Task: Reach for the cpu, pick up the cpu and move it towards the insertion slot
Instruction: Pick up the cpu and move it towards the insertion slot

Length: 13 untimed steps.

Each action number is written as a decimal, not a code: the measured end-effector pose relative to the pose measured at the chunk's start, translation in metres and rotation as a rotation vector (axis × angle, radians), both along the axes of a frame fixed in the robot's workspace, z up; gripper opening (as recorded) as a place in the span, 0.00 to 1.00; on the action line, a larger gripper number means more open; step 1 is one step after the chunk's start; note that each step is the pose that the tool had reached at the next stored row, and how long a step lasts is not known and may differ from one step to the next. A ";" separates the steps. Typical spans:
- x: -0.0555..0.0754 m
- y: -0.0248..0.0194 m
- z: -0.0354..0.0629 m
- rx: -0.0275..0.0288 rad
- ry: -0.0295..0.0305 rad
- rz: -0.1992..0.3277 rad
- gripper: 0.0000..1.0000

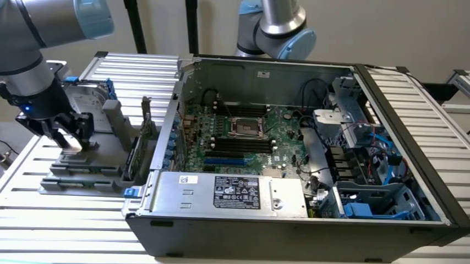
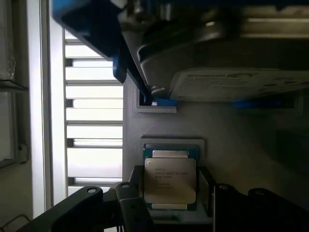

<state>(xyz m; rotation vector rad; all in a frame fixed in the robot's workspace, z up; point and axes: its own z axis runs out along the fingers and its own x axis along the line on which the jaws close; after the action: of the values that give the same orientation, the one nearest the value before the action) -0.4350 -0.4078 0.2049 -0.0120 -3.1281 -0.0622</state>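
The cpu [image 2: 170,180], a small square chip with a shiny silver top and a green rim, lies flat in a recess of the grey parts holder [image 2: 231,130]. My gripper [image 2: 171,183] is low over it. One black finger [image 2: 136,181] stands close along each of two opposite edges of the chip; I cannot tell whether they touch it. In the exterior view my gripper [image 1: 70,137] is down at the holder [image 1: 81,170], at that view's left. The insertion slot [image 1: 246,127] sits on the green board inside the open computer case.
A silver hard drive in a blue frame [image 2: 217,63] stands in the holder just beyond the cpu. The case's metal wall [image 1: 173,118] rises between the holder and the board. A second arm [image 1: 276,27] hangs behind the case. Black memory slots [image 1: 239,146] flank the socket.
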 end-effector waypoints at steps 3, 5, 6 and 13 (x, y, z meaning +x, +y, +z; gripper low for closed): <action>0.000 0.0000 0.0033 0.0001 0.0005 0.000 0.55; 0.000 0.0000 0.0032 0.0001 0.0005 0.000 0.55; 0.000 0.0000 0.0033 0.0001 0.0005 0.000 0.55; 0.001 0.0000 0.0214 -0.0001 0.0007 0.000 0.55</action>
<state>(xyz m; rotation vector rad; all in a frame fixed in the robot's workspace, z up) -0.4341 -0.4078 0.2263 -0.0121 -3.1274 -0.0621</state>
